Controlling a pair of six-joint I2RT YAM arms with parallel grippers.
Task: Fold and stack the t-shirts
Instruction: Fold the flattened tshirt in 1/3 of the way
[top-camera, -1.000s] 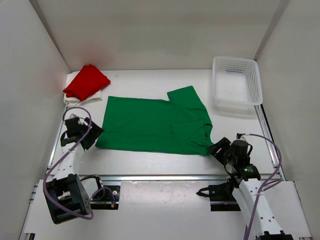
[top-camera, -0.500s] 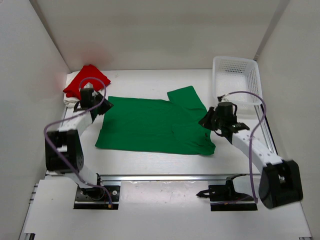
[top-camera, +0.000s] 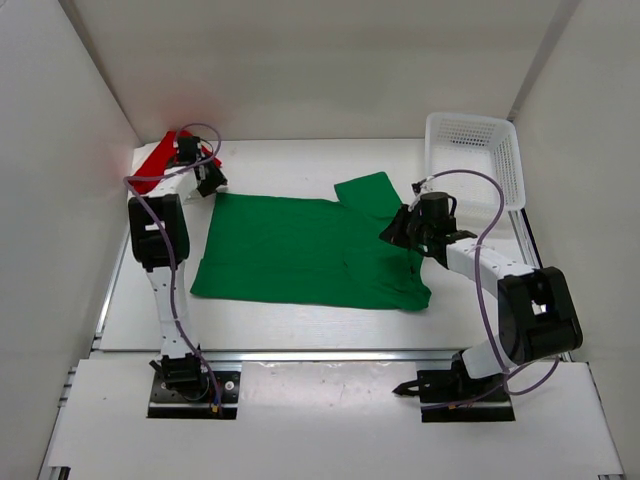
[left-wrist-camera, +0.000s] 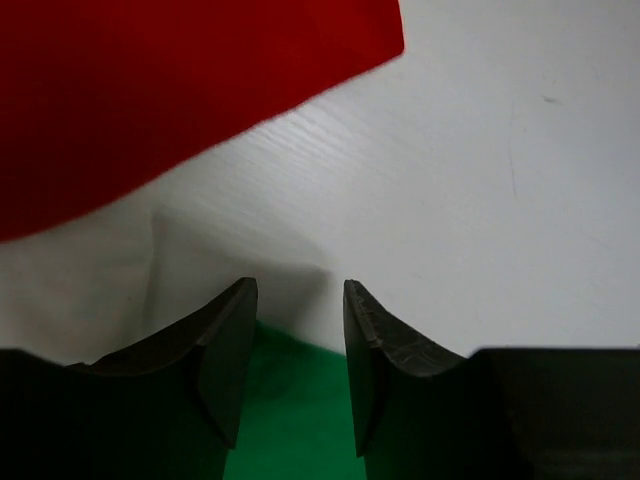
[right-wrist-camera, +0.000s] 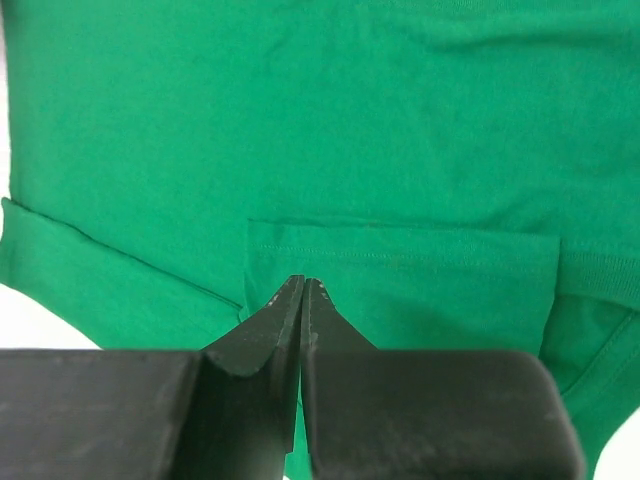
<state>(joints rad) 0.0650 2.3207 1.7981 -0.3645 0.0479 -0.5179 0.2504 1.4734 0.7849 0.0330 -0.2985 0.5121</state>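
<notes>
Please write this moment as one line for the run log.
left gripper: open, above green t-shirt corner, near red t-shirt | right gripper: shut, tips at green t-shirt

Top view looks down from high; both wrist views sit close; all share the green t-shirt (top-camera: 310, 250).

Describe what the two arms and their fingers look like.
Both the left arm and right arm have white links with black joints, each trailing a looping lilac cable. The left fingers and right fingers are black tapered wedges.
</notes>
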